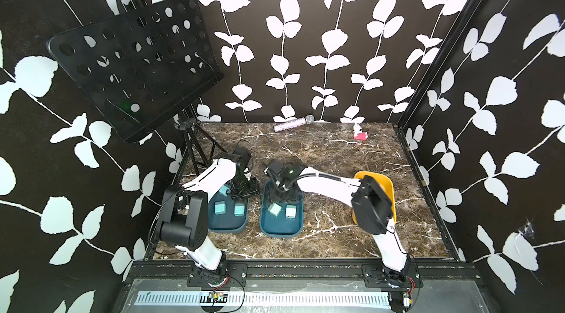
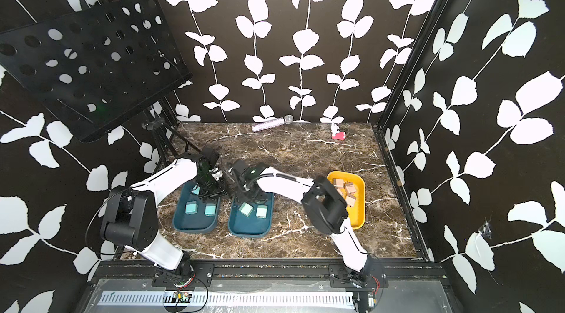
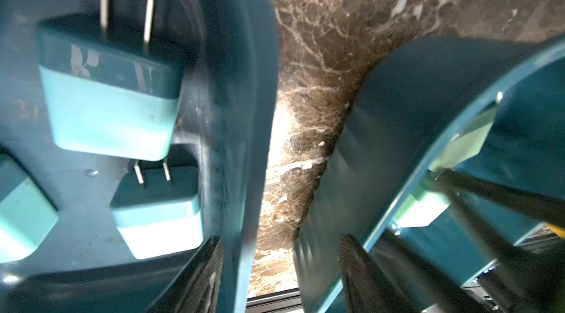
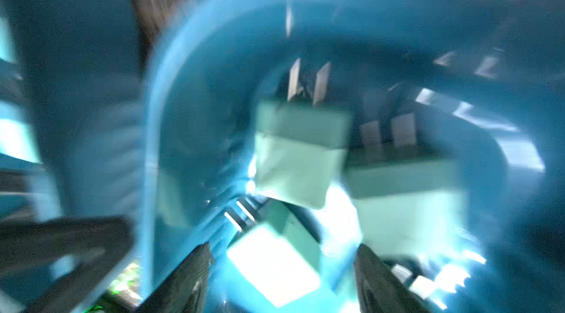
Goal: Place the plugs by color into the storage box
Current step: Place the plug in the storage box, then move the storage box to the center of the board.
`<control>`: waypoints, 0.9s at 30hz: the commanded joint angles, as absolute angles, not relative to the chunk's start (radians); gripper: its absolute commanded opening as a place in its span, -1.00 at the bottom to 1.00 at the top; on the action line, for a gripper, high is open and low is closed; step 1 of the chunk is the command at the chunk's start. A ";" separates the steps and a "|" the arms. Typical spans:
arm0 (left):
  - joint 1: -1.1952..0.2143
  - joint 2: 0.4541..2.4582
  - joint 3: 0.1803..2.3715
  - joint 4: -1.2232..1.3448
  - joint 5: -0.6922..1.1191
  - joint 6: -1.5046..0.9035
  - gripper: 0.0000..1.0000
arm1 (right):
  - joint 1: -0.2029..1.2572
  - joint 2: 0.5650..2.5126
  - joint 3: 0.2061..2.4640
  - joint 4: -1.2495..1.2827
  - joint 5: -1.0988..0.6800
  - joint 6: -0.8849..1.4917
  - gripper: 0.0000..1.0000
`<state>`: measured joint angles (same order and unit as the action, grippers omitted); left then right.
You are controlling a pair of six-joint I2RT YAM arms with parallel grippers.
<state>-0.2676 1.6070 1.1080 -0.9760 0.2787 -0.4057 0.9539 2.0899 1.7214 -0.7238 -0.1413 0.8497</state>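
On the counter, two teal trays sit front-left, and a yellow tray holding beige plugs sits toward the right edge. Left jaws gape empty beside blue plugs. Right jaws stand apart around a mint plug.
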 commanded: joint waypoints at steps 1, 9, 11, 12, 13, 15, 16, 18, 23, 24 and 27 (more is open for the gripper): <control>-0.264 1.585 1.092 -0.977 0.296 -0.393 0.46 | 0.865 1.924 1.657 -0.749 -0.102 0.871 0.46; -0.264 1.595 1.075 -0.968 0.290 -0.349 0.73 | 0.637 1.633 1.386 -0.767 -0.035 0.879 0.48; -0.265 1.598 1.067 -0.957 0.299 -0.341 0.74 | 0.573 1.558 1.318 -0.766 -0.027 0.879 0.48; -0.265 1.599 1.064 -0.951 0.304 -0.337 0.74 | 0.547 1.528 1.255 -0.763 -0.028 0.880 0.48; -0.265 1.602 1.059 -0.944 0.310 -0.335 0.75 | 0.515 1.495 1.210 -0.755 -0.031 0.881 0.49; -0.265 1.605 1.055 -0.938 0.317 -0.329 0.75 | 0.454 1.442 1.132 -0.738 -0.046 0.887 0.49; -0.265 1.605 1.055 -0.936 0.321 -0.328 0.75 | 0.426 1.415 1.092 -0.729 -0.053 0.891 0.49; -0.265 1.600 1.056 -0.934 0.325 -0.324 0.75 | 0.383 1.379 1.026 -0.701 -0.072 0.894 0.49; -0.265 1.579 1.057 -0.933 0.326 -0.319 0.75 | 0.322 1.361 0.897 -0.592 -0.141 0.912 0.49; -0.265 1.577 1.058 -0.935 0.326 -0.319 0.74 | 0.321 1.366 0.885 -0.576 -0.146 0.914 0.49; -0.265 1.574 1.058 -0.930 0.332 -0.322 0.74 | 0.319 1.406 0.866 -0.522 -0.179 0.912 0.47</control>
